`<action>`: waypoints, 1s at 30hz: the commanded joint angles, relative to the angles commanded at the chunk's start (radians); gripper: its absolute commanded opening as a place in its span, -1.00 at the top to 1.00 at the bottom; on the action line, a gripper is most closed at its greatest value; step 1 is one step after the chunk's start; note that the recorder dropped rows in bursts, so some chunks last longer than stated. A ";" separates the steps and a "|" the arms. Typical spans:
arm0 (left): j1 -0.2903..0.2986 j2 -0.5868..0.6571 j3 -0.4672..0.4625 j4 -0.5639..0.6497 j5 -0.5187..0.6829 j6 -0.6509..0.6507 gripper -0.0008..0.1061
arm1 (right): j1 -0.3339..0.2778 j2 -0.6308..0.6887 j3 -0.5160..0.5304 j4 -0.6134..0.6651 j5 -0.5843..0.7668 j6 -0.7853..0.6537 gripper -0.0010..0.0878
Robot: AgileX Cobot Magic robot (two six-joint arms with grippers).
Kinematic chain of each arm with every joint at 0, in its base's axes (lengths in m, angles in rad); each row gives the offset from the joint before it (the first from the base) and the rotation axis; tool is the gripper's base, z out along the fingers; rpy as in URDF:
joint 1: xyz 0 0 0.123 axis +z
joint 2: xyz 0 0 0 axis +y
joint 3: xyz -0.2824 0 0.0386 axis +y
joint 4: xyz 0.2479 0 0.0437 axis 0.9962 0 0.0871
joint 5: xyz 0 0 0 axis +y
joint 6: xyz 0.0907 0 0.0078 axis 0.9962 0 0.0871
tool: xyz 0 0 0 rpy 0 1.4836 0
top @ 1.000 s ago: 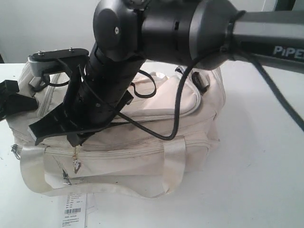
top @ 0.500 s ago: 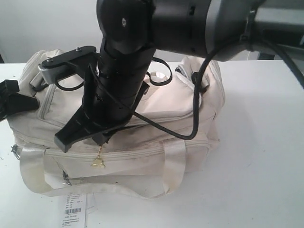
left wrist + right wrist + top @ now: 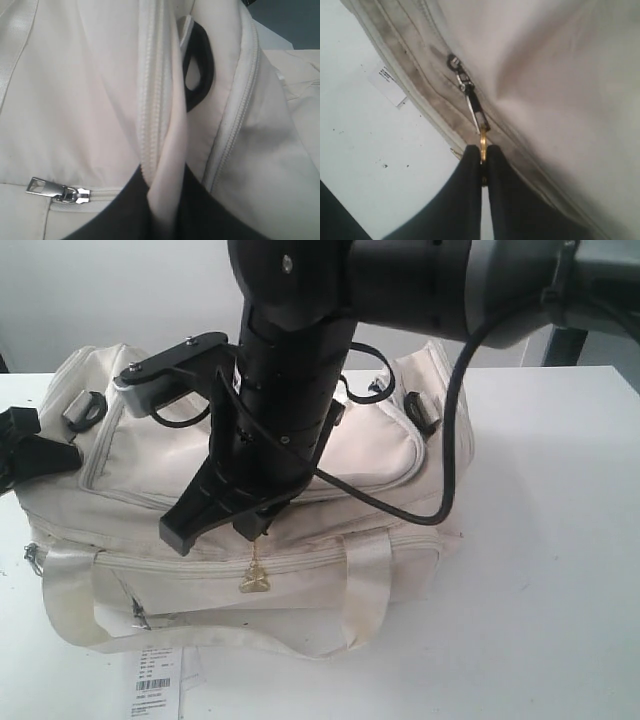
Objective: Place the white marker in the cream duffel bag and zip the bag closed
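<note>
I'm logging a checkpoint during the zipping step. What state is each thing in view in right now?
cream duffel bag: resting on the table
gold zipper pull: pinched, dangling
right end effector: shut on the gold zipper pull
left end effector: shut on a fold of the bag
silver zipper slider: lying flat on the fabric
paper tag: flat on the table
white marker: not visible

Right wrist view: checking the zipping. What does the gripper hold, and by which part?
The bag's zipper pull, its gold end pinched in the right gripper.
</note>
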 joint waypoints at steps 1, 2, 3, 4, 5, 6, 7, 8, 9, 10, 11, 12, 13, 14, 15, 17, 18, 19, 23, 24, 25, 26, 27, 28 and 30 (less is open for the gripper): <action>0.000 0.000 0.000 0.000 0.000 0.000 0.99 | -0.001 -0.002 0.000 0.000 0.000 0.000 0.98; 0.000 0.000 0.000 0.000 0.000 0.000 0.99 | -0.002 -0.004 0.000 0.000 0.000 -0.002 0.98; 0.000 0.000 0.000 0.000 0.000 0.000 0.99 | -0.002 -0.004 0.000 -0.006 0.000 -0.002 0.98; 0.000 0.000 0.000 0.000 0.000 0.000 0.99 | -0.002 -0.008 0.000 -0.010 0.000 -0.002 0.98; 0.000 0.000 0.000 0.000 0.000 0.000 0.99 | -0.002 -0.010 0.000 -0.015 0.000 -0.002 0.98; 0.000 0.000 0.000 0.000 0.000 0.000 0.99 | -0.002 -0.012 0.000 -0.017 0.000 -0.002 0.98; 0.000 0.000 0.000 0.000 0.000 0.000 0.99 | -0.002 -0.016 0.000 -0.019 0.000 -0.002 0.98; 0.000 0.000 0.000 0.000 0.000 0.000 0.99 | -0.002 -0.018 0.000 -0.023 0.000 -0.004 0.98; 0.000 0.000 0.000 0.000 0.000 0.000 0.99 | -0.002 -0.023 0.000 -0.032 0.000 -0.004 0.98; 0.000 0.000 0.000 0.000 0.000 0.000 0.99 | -0.002 -0.023 0.000 -0.041 0.000 -0.004 0.98; 0.000 0.000 0.000 0.000 0.000 0.000 0.99 | -0.002 -0.025 0.000 -0.047 0.000 -0.004 0.98; 0.000 0.000 0.000 0.000 0.000 0.000 0.99 | -0.006 -0.027 0.000 -0.050 0.000 -0.004 0.98; 0.000 0.000 0.000 0.000 0.002 0.000 0.99 | -0.010 -0.032 0.000 -0.050 0.000 -0.004 0.98; 0.000 0.000 0.000 0.000 0.002 0.000 0.99 | -0.012 -0.032 0.000 -0.050 0.000 -0.004 0.98; 0.000 0.000 0.000 0.000 0.002 0.000 0.99 | -0.015 -0.035 0.000 -0.052 0.000 -0.004 0.98; 0.000 0.000 0.000 0.000 0.002 0.000 0.99 | -0.024 -0.043 0.000 -0.052 0.000 -0.004 0.98; 0.000 0.000 0.000 0.000 0.002 0.000 0.99 | -0.027 -0.048 0.000 -0.052 0.000 -0.004 0.98; 0.000 0.000 0.000 0.000 0.002 0.000 0.99 | -0.034 -0.053 0.000 -0.052 0.000 -0.004 0.98; 0.000 0.000 0.000 0.000 0.002 0.000 0.99 | -0.055 -0.063 0.000 -0.052 0.000 -0.004 0.98; 0.000 0.000 0.000 0.000 0.002 0.000 0.99 | -0.059 -0.066 0.000 -0.052 0.000 -0.004 0.98; 0.000 0.000 0.000 0.000 0.002 0.000 0.99 | -0.061 -0.066 0.000 -0.052 0.000 -0.004 0.98; 0.000 0.000 0.000 0.000 0.002 0.000 0.99 | -0.063 -0.068 0.000 -0.052 0.000 -0.004 0.98; 0.000 0.000 0.000 0.000 0.002 0.000 0.99 | -0.063 -0.068 0.000 -0.052 0.000 -0.006 0.98; 0.000 0.000 0.000 0.000 0.002 0.000 0.99 | -0.063 -0.070 0.000 -0.052 0.000 -0.008 0.98; 0.000 0.000 0.000 0.000 0.002 0.002 0.99 | -0.063 -0.070 0.000 -0.052 0.000 -0.015 0.98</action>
